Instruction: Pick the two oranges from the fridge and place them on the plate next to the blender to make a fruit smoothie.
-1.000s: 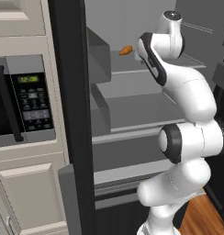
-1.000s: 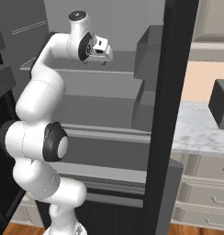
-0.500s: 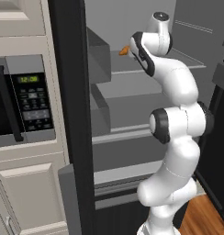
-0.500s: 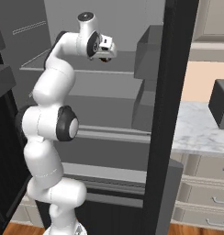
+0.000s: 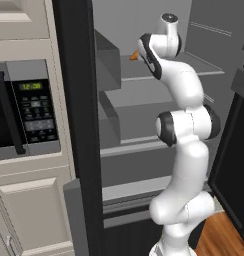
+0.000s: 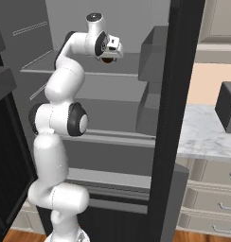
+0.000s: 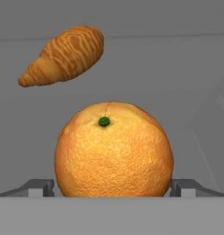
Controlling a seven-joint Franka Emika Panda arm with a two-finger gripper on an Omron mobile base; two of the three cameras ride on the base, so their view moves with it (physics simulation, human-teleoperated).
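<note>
Arm: the white arm reaches up into the tall black-framed fridge with the grey interior (image 5: 84,125), its hand over the upper grey shelf (image 6: 131,66).
Gripper: the two-finger gripper (image 7: 113,188) points down at the shelf; its dark fingertips (image 7: 38,187) stand wide, one on each side of the fruit. I cannot tell whether they touch the peel.
Orange: a round, dimpled orange fruit (image 7: 114,149) sits between the fingers, close to the hand camera. In the right base view it shows as a dark round shape (image 6: 107,59) just under the hand.
Orange, facing: its small green stem dot (image 7: 103,121) faces the hand camera, a little left of centre; a ball, so no long axis.
Neighbour: an elongated, ridged orange-brown carrot-like item (image 7: 63,55) lies beyond the orange, apart from it. In the hand view its long axis slants, pointed end lower left, blunt end upper right. Its tip (image 5: 134,55) shows beside the hand in the left base view.
Left of fridge: a black-fronted microwave with a keypad (image 5: 24,112), set in beige cabinets.
</note>
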